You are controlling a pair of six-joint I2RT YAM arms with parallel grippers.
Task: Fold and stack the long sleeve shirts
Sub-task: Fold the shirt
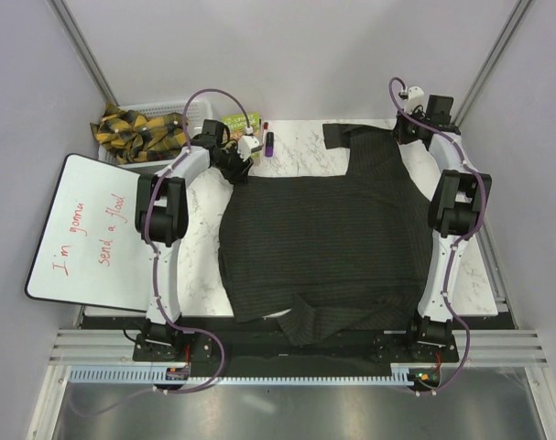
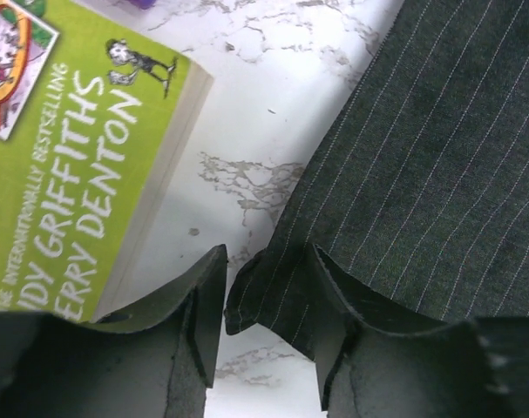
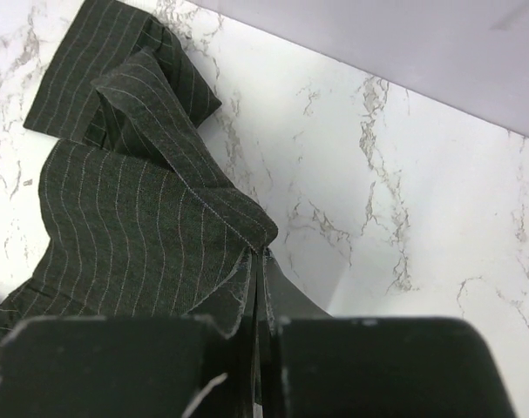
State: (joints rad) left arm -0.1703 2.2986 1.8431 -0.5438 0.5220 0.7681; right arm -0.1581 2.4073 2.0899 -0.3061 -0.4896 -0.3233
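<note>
One long sleeve shirt (image 1: 323,238), dark charcoal with fine pale stripes, lies spread across the marble table (image 1: 200,266). One sleeve is folded across its near hem (image 1: 328,321), and the other bunches at the far edge (image 1: 351,136). My left gripper (image 1: 234,165) is at the shirt's far left corner. In the left wrist view its jaws (image 2: 266,252) stand apart around that corner of the shirt (image 2: 421,157), and the right finger touches the cloth. My right gripper (image 1: 410,133) is at the far right corner, shut (image 3: 264,257) on a pinched edge of the shirt (image 3: 133,226).
A lime-green paperback (image 2: 64,148) lies just beyond the left gripper, at the table's far edge (image 1: 240,122), with a small purple object (image 1: 269,143) beside it. A white basket (image 1: 200,108) of yellow-black cloth stands far left. A whiteboard (image 1: 85,234) with red writing overhangs the left side.
</note>
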